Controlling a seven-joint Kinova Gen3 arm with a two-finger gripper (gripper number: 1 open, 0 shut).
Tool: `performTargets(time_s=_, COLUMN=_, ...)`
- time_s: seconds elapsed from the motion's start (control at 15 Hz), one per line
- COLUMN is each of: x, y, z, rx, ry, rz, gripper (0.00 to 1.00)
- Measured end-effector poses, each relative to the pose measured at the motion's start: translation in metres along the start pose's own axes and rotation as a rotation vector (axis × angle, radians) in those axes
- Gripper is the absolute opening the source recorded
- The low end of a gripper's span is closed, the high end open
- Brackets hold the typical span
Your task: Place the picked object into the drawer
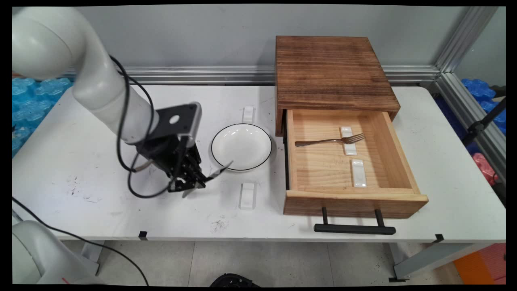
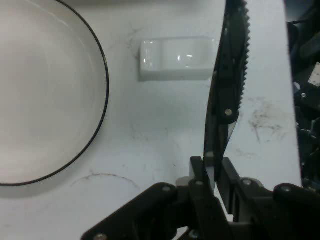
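My gripper [image 1: 190, 182] hangs low over the table, just left of a white plate [image 1: 241, 146] with a thin black rim. It is shut on a knife [image 1: 220, 170], whose blade points toward the plate's near left edge. In the hand view the gripper [image 2: 215, 170] pinches the knife [image 2: 230, 90], and its serrated edge runs up the picture. The plate [image 2: 45, 90] fills the left of that view. A small white rest [image 2: 177, 59] lies just beyond the blade's left side.
A white rest [image 1: 247, 195] lies in front of the plate, another [image 1: 249, 114] behind it. To the right a wooden cabinet [image 1: 331, 72] has its drawer [image 1: 355, 199] pulled open, holding a fork [image 1: 331, 140] and two white rests [image 1: 358, 173].
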Motion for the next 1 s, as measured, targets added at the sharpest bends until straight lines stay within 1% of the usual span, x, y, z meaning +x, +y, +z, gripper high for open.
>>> performTargets(time_s=0.47, x=0.01, y=-0.003, z=-0.044, rx=0.012, ry=0.012, rz=-0.003, gripper=0.0)
performTargets(time_s=0.8, x=0.02, y=-0.005, z=-0.059, rx=0.026, ry=0.027, rz=-0.02, gripper=0.0)
performTargets(time_s=1.0, x=0.031, y=-0.007, z=-0.063, rx=0.034, ry=0.043, rz=-0.034, gripper=0.0)
